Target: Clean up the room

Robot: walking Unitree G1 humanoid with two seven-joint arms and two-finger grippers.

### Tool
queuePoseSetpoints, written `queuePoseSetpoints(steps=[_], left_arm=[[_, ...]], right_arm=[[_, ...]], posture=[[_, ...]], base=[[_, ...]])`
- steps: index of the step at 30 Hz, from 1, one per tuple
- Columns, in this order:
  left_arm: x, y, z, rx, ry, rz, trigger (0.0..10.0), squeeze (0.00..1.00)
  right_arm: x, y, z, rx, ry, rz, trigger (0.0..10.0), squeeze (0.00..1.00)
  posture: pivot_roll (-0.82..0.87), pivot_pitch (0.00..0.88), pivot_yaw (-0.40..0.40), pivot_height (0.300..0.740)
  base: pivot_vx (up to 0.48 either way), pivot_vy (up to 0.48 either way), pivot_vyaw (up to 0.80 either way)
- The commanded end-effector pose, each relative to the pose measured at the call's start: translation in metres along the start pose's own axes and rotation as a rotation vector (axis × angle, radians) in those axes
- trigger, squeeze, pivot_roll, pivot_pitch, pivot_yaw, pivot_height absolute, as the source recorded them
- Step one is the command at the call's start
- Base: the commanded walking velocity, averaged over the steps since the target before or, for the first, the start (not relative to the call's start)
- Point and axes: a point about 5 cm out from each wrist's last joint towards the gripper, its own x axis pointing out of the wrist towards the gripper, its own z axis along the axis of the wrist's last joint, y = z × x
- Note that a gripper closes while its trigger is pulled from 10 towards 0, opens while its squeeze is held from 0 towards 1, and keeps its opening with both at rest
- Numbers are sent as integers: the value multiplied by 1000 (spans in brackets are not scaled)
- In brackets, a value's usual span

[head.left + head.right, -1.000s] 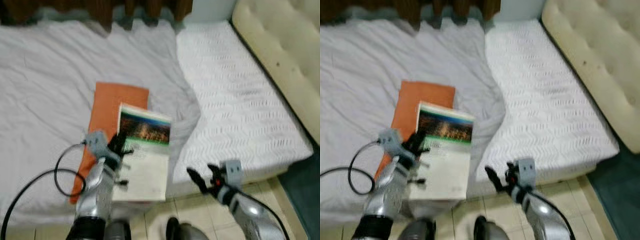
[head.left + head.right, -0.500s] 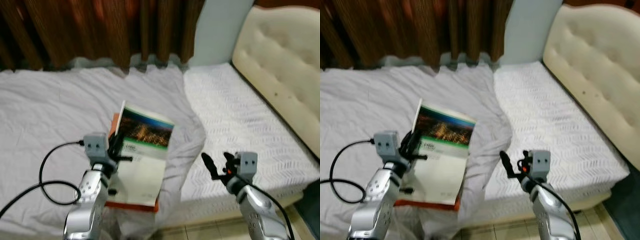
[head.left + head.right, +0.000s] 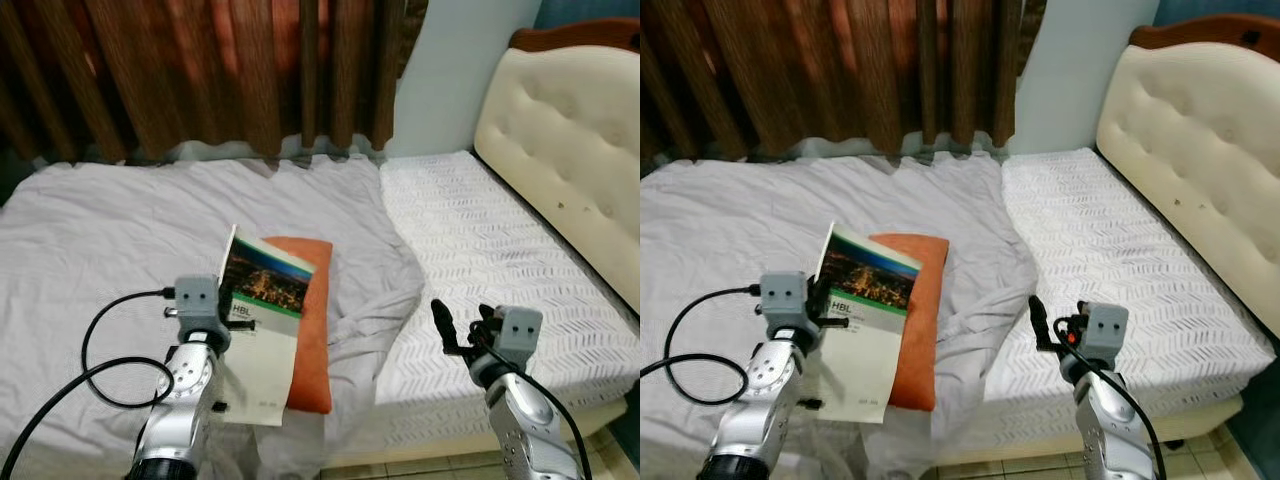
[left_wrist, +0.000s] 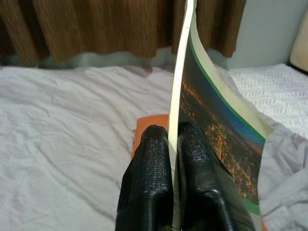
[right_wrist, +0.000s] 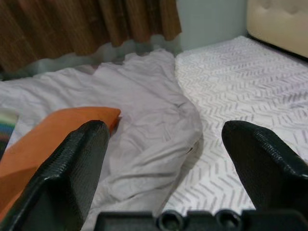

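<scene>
While clamped in left jaws, book lifted | right jaws spread, empty

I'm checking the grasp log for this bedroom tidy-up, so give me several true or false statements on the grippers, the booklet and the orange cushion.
1. The left gripper is shut on the thin booklet with a night-city cover. True.
2. The right gripper holds the flat orange cushion. False: it is open and empty.
3. The cushion lies on the grey crumpled sheet. True.
4. The booklet lies flat on the white patterned mattress. False: it is held above the sheet.
</scene>
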Motion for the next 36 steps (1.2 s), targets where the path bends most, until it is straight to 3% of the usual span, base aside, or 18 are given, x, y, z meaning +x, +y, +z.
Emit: queuePoseSetpoints(steps=[1,5,11,23,28,36], left_arm=[[2,-1,2,14,-16,5,10000,0],[14,-2,7,12,-19,-4,10000,0],[17,-3,11,10,-29,-9,10000,0],[14,2,-1,17,-14,-67,10000,0],[16,5,1,17,-18,-51,10000,0],[18,8,1,14,-31,-13,10000,0]], right_arm=[[4,-4,7,-17,-23,-13,10000,0],[2,-7,6,-25,-24,-23,10000,0],[0,-3,1,-38,-1,-1,10000,0],[-3,7,-4,-57,10,43,10000,0],[0,9,-2,-65,11,61,10000,0],[3,12,-1,-65,17,91,10000,0]], posture=[[45,0,27,740],[29,0,29,740],[23,0,31,740],[30,0,12,740],[32,0,6,740],[34,0,-1,740]], base=[[0,-480,700],[0,-472,669],[0,-469,669],[42,-432,-127],[252,-405,-768],[261,-398,0]])
